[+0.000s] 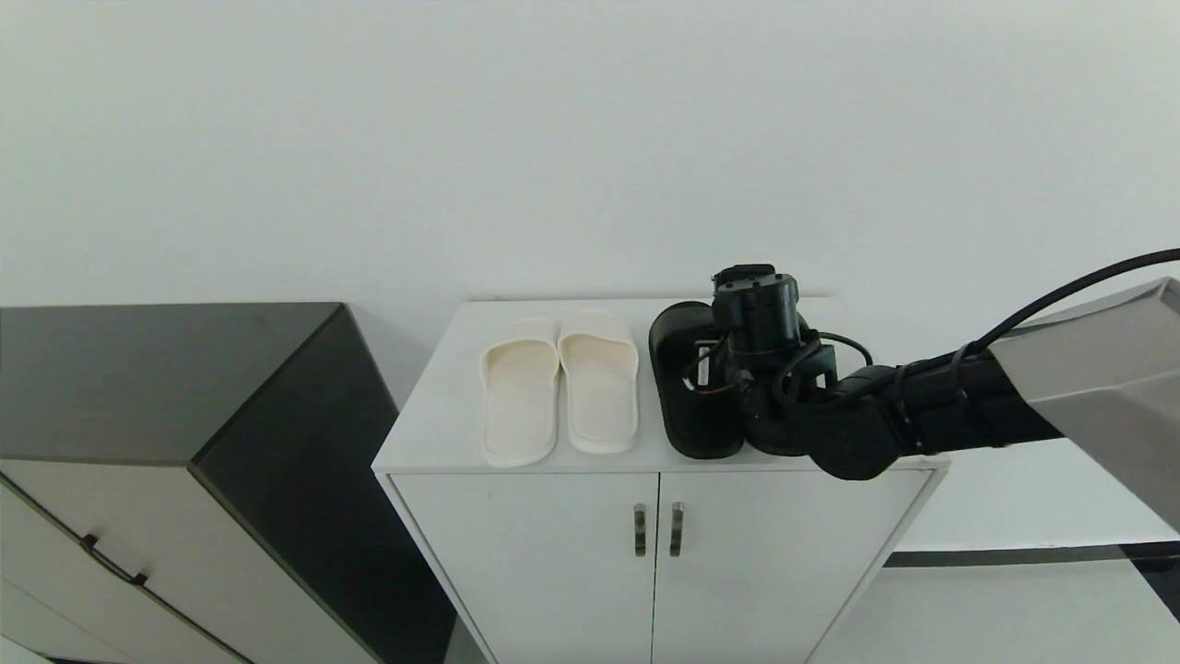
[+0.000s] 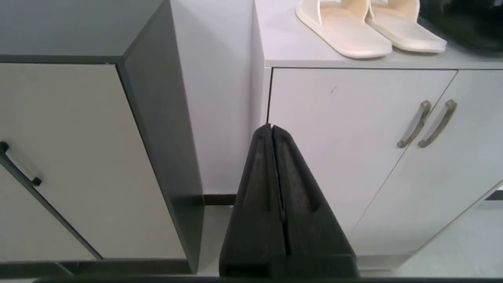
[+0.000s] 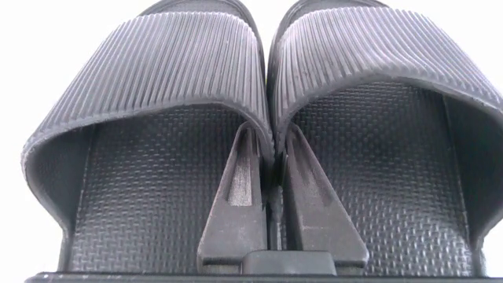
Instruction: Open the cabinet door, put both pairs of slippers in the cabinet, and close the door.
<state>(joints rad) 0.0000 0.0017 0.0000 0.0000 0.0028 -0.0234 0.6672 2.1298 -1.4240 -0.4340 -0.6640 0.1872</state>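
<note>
Grasping black slippers (image 1: 687,406), centre right, above shut cabinet door (image 1: 765,572).
Pinched by right gripper (image 3: 269,137) at their inner edges, with left gripper (image 2: 273,137) pressed together, empty. Probably calls for pulling a handle (image 1: 677,529) next.

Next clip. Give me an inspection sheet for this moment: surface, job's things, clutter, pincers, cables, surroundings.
Surface: white cabinet top bears both pairs of slippers.
Job's things: white slippers lie side by side; black slippers lie beside them, toward the robot's right; cabinet doors are both shut.
Clutter: nothing seen.
Pincers: right pincer is shut on the black slippers' adjoining inner walls; left pincer is shut and empty, low before the cabinets.
Cables: black cable arcs in from the right edge.
Surroundings: dark-topped cabinet on the left; white wall behind.
</note>
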